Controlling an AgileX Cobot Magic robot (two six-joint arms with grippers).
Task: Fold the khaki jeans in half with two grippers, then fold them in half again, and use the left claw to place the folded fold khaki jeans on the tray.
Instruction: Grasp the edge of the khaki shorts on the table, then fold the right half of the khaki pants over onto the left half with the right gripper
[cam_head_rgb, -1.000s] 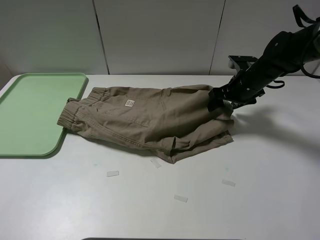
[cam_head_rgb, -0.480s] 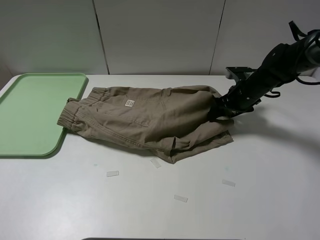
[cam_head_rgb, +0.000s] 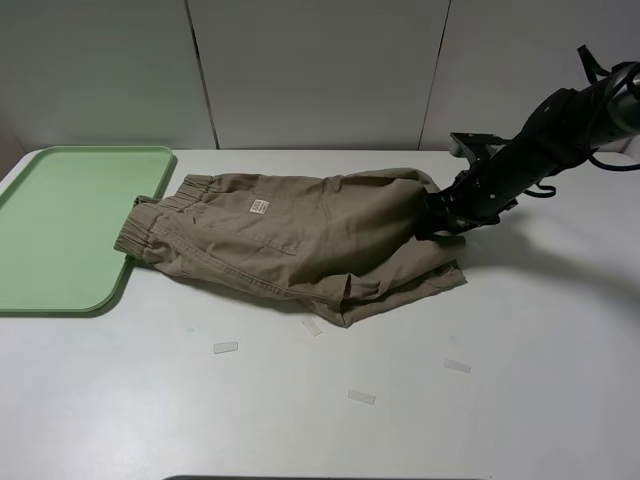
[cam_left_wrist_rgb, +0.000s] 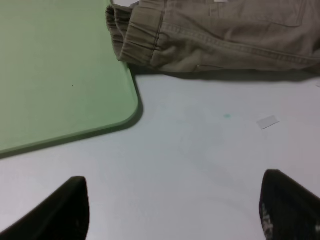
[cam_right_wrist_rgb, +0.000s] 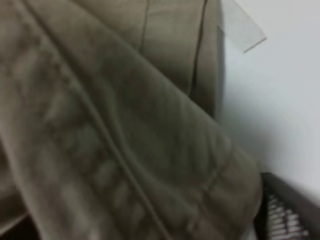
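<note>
The khaki jeans (cam_head_rgb: 300, 235) lie folded on the white table, and their waistband end touches the edge of the pale green tray (cam_head_rgb: 60, 230). My right gripper (cam_head_rgb: 432, 215) is low at the leg-hem end on the right, its tips pushed into the cloth. In the right wrist view the jeans (cam_right_wrist_rgb: 110, 125) fill most of the frame and both fingertips show at the bottom corners, but its grip is unclear. The left gripper (cam_left_wrist_rgb: 177, 207) is open over bare table, nothing between its fingers. It looks toward the waistband (cam_left_wrist_rgb: 150, 40) and the tray corner (cam_left_wrist_rgb: 55, 65).
Small clear tape strips (cam_head_rgb: 225, 347) (cam_head_rgb: 361, 397) (cam_head_rgb: 457, 366) lie on the table in front of the jeans, and one strip (cam_left_wrist_rgb: 268, 122) shows in the left wrist view. A white panelled wall runs along the back edge.
The right arm has dropped lower and pushed a little left into the jeans' leg end. The jeans, the tray and the left gripper have not moved.
</note>
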